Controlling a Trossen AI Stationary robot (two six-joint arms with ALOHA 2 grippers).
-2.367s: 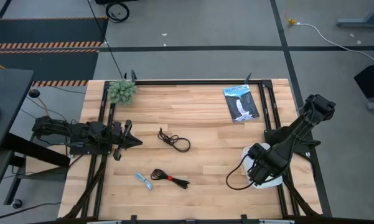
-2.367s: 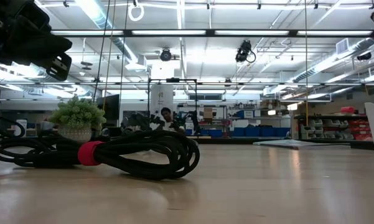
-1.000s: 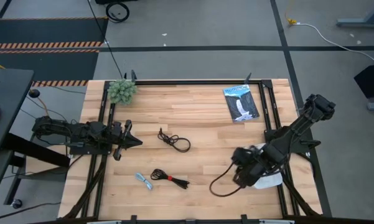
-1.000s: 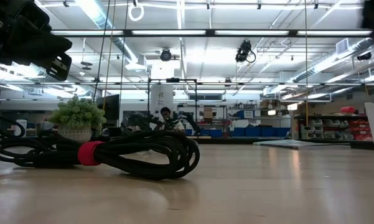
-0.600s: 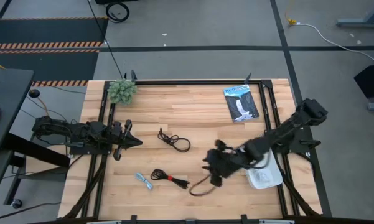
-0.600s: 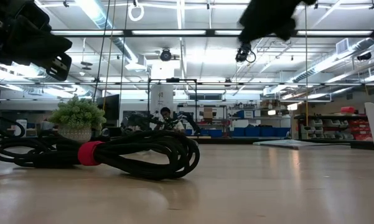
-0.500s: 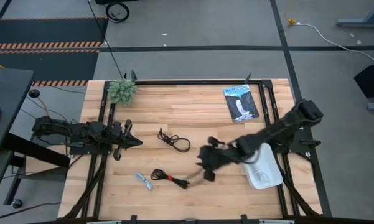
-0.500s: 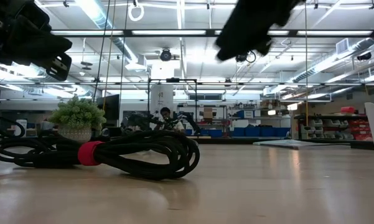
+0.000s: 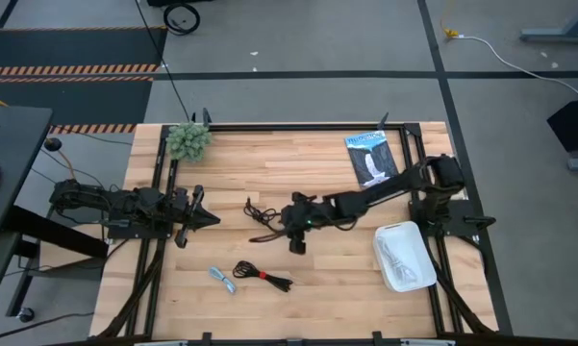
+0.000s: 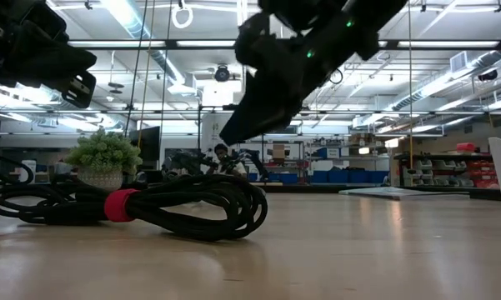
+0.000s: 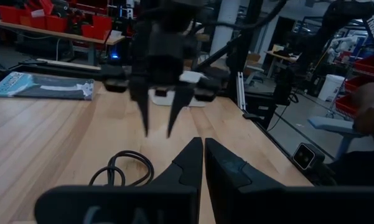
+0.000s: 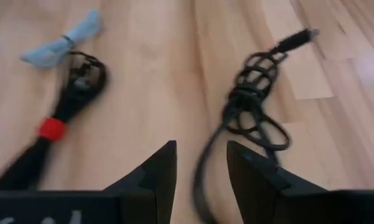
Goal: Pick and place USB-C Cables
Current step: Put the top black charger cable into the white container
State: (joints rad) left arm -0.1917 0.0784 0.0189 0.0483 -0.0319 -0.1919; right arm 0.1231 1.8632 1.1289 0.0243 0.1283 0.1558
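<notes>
Right end effector: (image 9: 297,234) stretched out over the middle of the surface, fingers (image 12: 158,169) spread with a clear gap and nothing between them, hanging just above the plain black cable.
Plain black cable: (image 9: 266,217) loose loop lying flat at the centre of the surface; the right wrist view (image 12: 254,102) shows it just ahead of the parted fingers, one plug end pointing away.
Red-banded black cable: (image 9: 261,275) coiled bundle nearer the front edge than the plain black cable, well apart from it; it fills the foreground of the low view (image 10: 142,207).
Pale blue cable: (image 9: 223,280) small bundle just beside the red-banded cable, on the side away from the tray.
White-grey cable: (image 9: 400,257) lying inside the white tray.
White tray: (image 9: 421,270) far to the right of the plain black cable, near the right arm's base.
Left end effector: (image 9: 208,219) parked to the left of the plain black cable, pointing toward it, fingers (image 11: 190,163) pressed together and empty.
Dark blue packet: (image 9: 372,158) flat, behind the tray toward the back edge.
Small plant: (image 9: 188,140) at the back left corner of the surface (image 9: 308,183).
</notes>
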